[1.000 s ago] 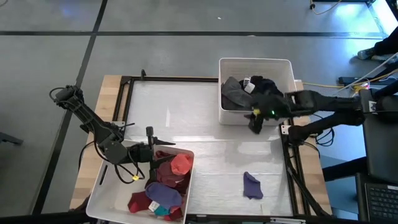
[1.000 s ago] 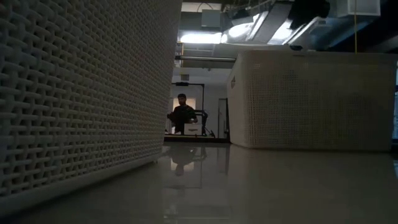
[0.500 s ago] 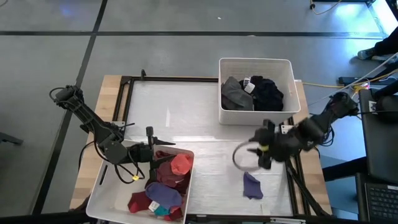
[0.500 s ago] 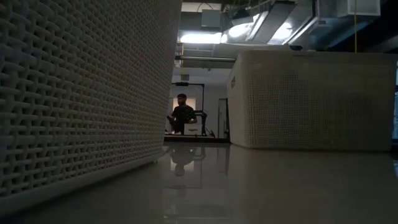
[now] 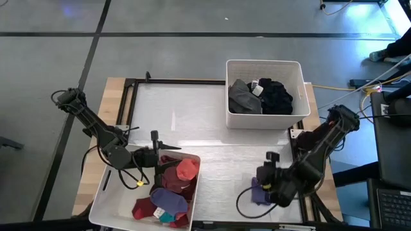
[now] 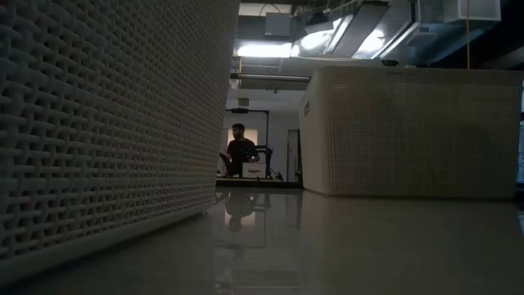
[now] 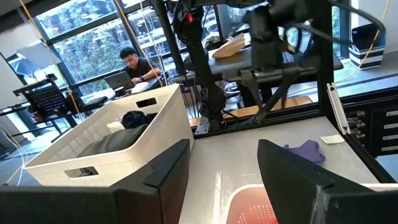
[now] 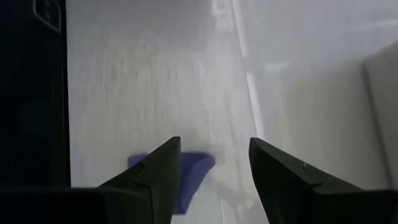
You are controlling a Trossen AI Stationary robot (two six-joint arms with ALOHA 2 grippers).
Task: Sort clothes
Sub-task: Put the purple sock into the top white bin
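One purple garment (image 5: 256,194) lies flat on the table near its front edge, seen also in the right wrist view (image 8: 189,171). My right gripper (image 5: 263,182) hovers open just above it, pointing steeply down, touching nothing. The other clothes are in two bins: grey and black ones (image 5: 260,95) in the far-right bin (image 5: 264,64), and red, maroon, purple and teal ones (image 5: 170,189) in the near-left bin (image 5: 106,202). My left gripper (image 5: 162,157) waits open and level over that bin's far rim, holding nothing.
Bare white tabletop (image 5: 180,119) stretches between the two bins. A black frame rail (image 5: 300,186) runs along the table's right side beside my right arm. In the low view the bin walls (image 6: 106,123) (image 6: 409,131) fill the sides, with a person (image 6: 240,152) far back in the room.
My right gripper has swung from over the far-right bin toward the table's near edge and down, turning as it went, and now stands above the purple garment. It stayed open. The clothes have not moved.
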